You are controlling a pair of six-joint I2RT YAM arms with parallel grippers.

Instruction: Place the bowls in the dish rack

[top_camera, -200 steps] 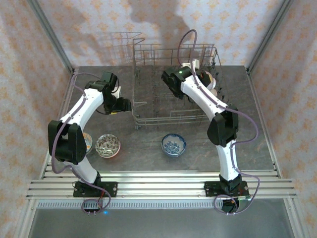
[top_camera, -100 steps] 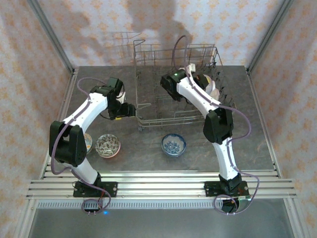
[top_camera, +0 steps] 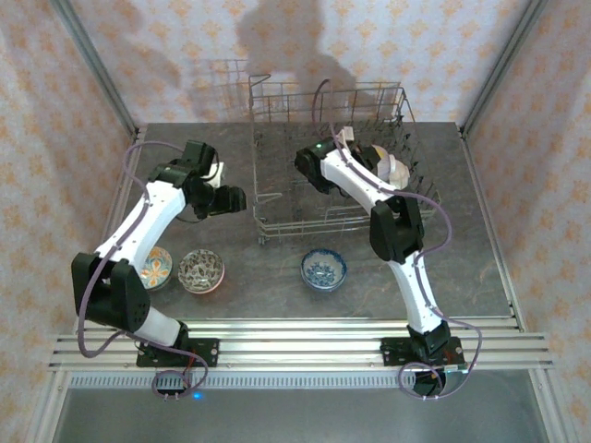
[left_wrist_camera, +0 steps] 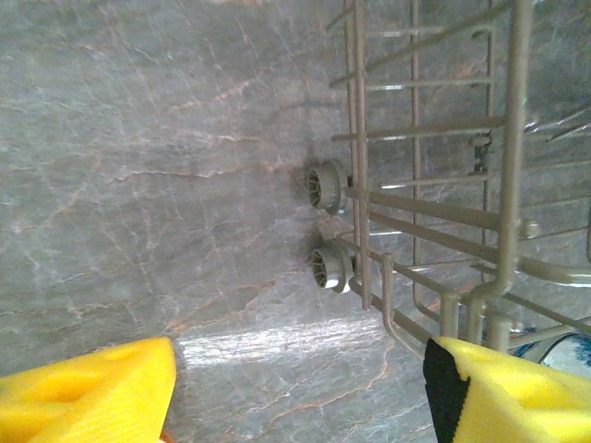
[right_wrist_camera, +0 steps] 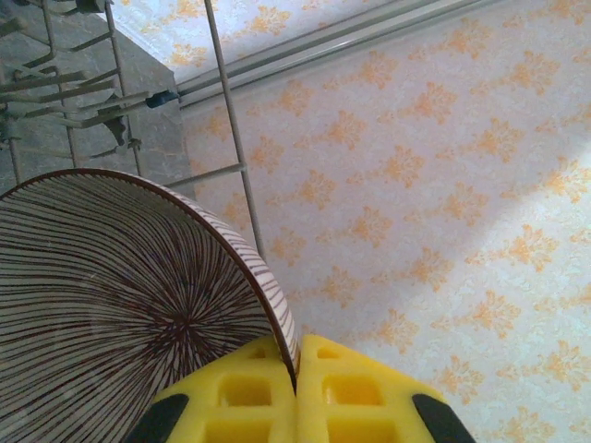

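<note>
Pinching the rim of a striped bowl (right_wrist_camera: 120,305), the right claw (right_wrist_camera: 295,362) holds it tilted inside the dish rack (top_camera: 305,220), toward the right side. On the worktop (top_camera: 462,258) before the rack sit a blue bowl (top_camera: 324,269), a speckled bowl (top_camera: 200,270) and a multicoloured bowl (top_camera: 153,268), 3 in a row. The left claw (left_wrist_camera: 300,383) hangs wide apart beside the rack's left wall.

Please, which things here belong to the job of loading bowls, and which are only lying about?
Job:
- dish rack
- striped bowl, pinched by the right tool
- multicoloured bowl, speckled bowl and blue bowl, waiting on the table

Only surroundings:
- patterned wall
- metal rails
</note>
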